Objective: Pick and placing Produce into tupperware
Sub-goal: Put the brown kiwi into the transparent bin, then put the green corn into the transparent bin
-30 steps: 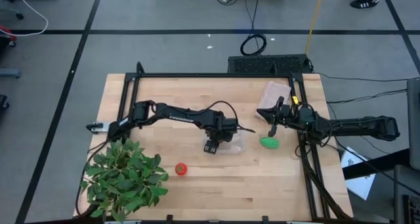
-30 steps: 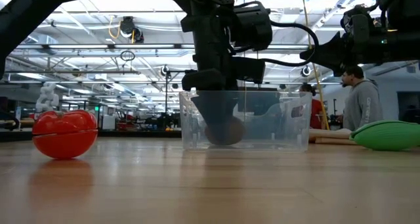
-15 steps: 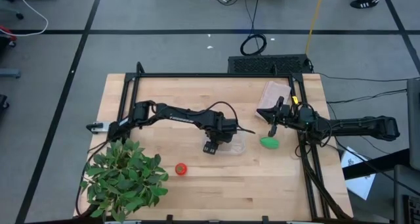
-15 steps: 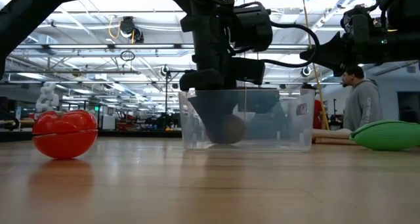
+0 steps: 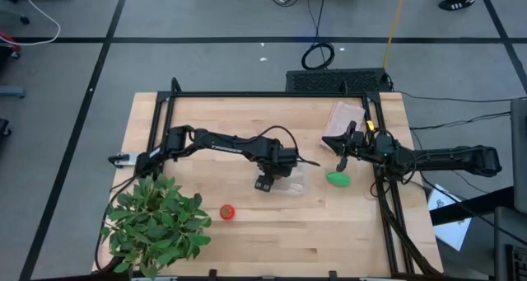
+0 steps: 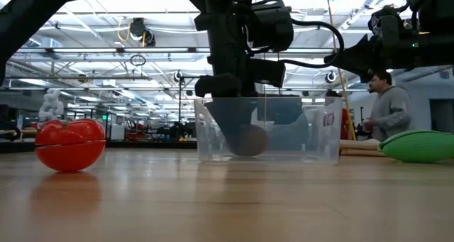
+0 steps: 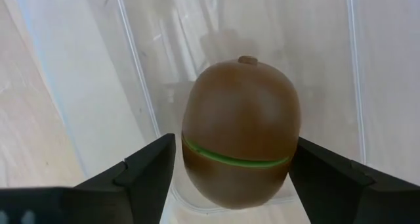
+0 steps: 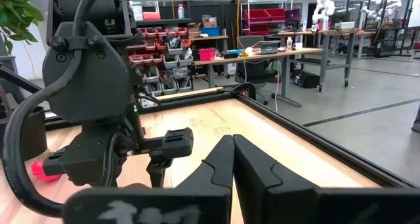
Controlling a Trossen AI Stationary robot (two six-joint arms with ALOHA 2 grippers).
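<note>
No text, label, brand, number or sign can be read anywhere in these views except the brand name TROSSEN on the left arm.

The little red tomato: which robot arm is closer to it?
Left. The left gripper is over the tupperware, close beside the tomato; the right gripper hangs farther off, above the green piece.

two dark, slender jointed arms, the left arm [image 5: 218, 141] with a black cable looping over its boxy wrist, the right arm [image 5: 445, 158] with what looks like a small yellow mark near its wrist, upper right.
</note>
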